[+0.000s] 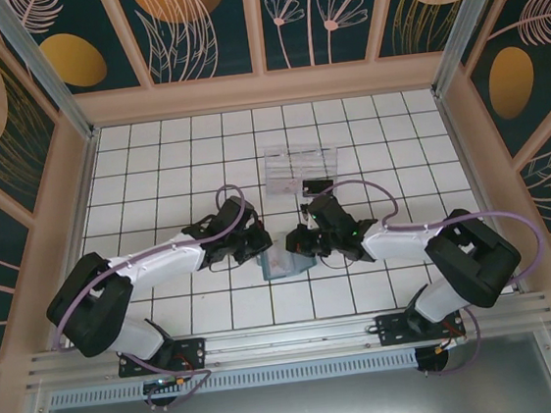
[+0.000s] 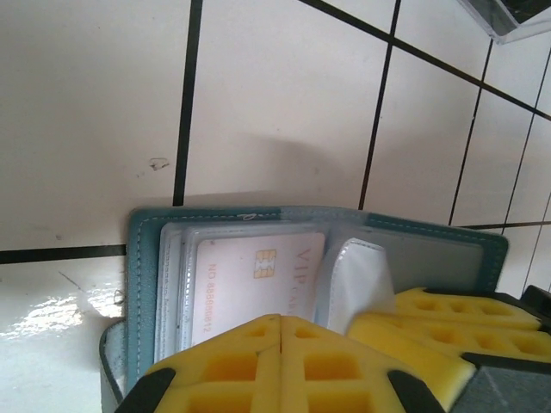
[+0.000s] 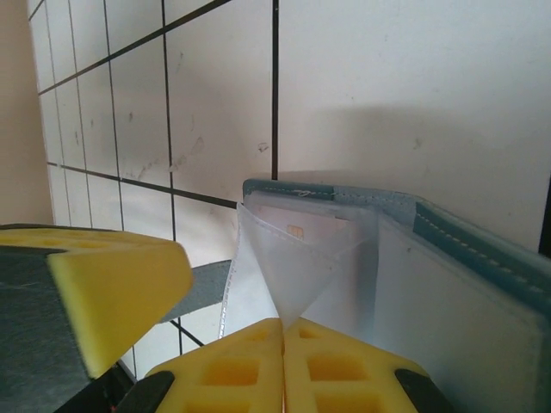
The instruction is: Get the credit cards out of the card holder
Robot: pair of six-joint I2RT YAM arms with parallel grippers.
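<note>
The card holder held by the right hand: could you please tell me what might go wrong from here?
1. The right hand is shut on a clear sleeve, not the card; pulling could tear the sleeve and leave the card inside.
2. The left hand pinches just the near edge of the card holder, so a firm pull might slip it loose.
3. The hands sit close together and could bump.

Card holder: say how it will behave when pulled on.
Probably floppy, not stiff: the card holder's clear sleeve creases to a point where the right gripper pinches it. Likely light: pinched by its clear sleeve in the right gripper, it stands off the tiles.
</note>
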